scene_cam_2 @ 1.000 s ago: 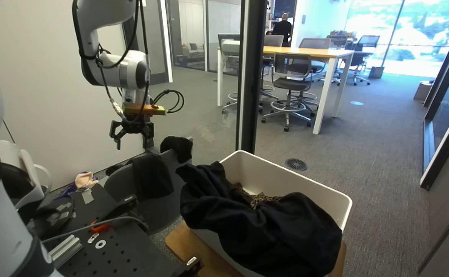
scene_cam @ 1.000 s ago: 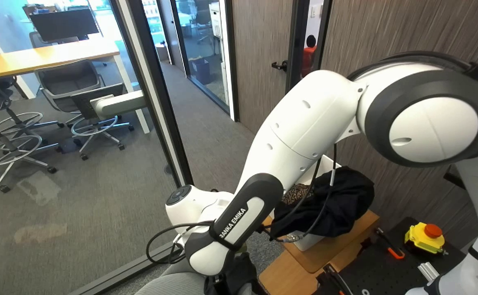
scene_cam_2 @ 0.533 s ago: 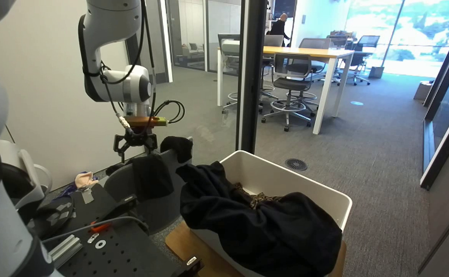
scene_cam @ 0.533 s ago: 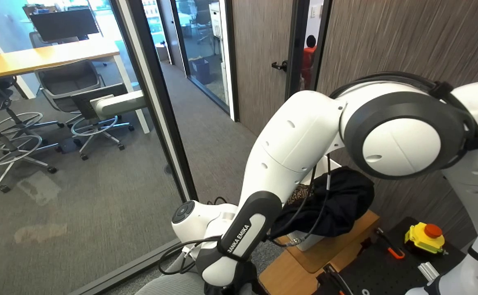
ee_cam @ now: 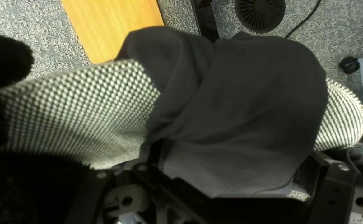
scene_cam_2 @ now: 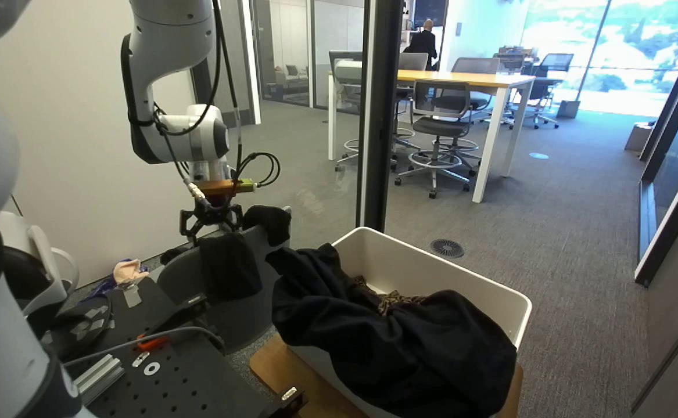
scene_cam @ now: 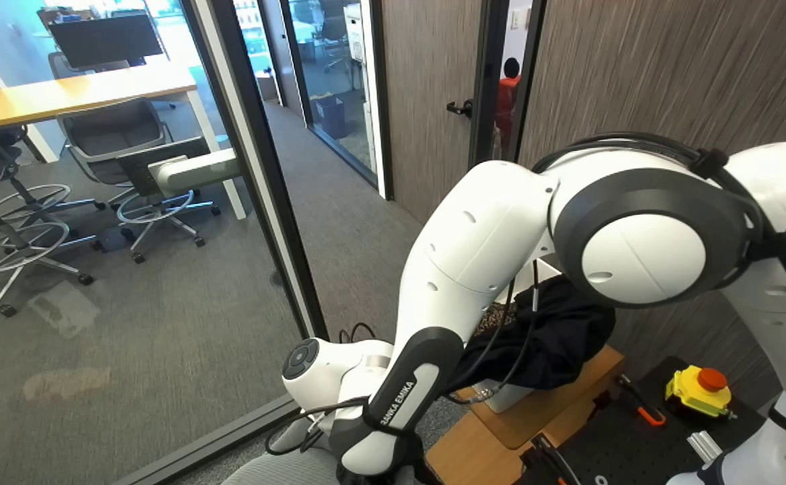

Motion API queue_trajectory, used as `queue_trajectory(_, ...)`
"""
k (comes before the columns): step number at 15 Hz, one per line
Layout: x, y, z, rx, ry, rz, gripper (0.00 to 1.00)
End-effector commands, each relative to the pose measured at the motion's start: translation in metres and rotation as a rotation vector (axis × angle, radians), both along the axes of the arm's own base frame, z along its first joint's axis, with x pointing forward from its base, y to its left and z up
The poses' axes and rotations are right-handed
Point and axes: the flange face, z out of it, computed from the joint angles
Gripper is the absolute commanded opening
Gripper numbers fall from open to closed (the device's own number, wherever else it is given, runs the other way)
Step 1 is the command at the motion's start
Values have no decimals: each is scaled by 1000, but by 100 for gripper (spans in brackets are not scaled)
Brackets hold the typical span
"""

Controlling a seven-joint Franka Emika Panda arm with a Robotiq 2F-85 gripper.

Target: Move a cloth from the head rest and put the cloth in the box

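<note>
A dark cloth [scene_cam_2: 231, 264] hangs over the top of the grey chair back [scene_cam_2: 246, 322], which is the head rest. In the wrist view the cloth [ee_cam: 240, 87] lies folded across the light mesh of the head rest [ee_cam: 85, 115]. My gripper [scene_cam_2: 216, 229] is at the top edge of the chair back, by the cloth. In the wrist view the open gripper [ee_cam: 234, 165] has its fingers wide apart, one at each side of the cloth. The fingertips are partly hidden in the exterior view. The white box [scene_cam_2: 431, 255] stands to the right, with a navy cloth [scene_cam_2: 397, 342] draped over its near side.
Another black fuzzy item [scene_cam_2: 269, 223] sits on the chair back beside the cloth. A black perforated board [scene_cam_2: 170, 377] with tools is in front. The box stands on a wooden surface [scene_cam_2: 280, 366]. A glass wall post [scene_cam_2: 376, 116] rises behind. A yellow emergency stop [scene_cam: 699, 391] sits near the base.
The arm has lowered, bringing the open gripper down to the cloth on the chair back and slightly right in an exterior view. The cloth and box have not visibly moved.
</note>
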Motion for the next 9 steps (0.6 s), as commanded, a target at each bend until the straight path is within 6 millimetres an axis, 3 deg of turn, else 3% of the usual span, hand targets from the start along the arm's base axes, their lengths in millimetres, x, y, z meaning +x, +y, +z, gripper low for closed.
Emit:
queue_trajectory(1,5,2,-8,-18,-66,13,100)
queue_trajectory(9,4,-2,-18,-61,-130,48,100)
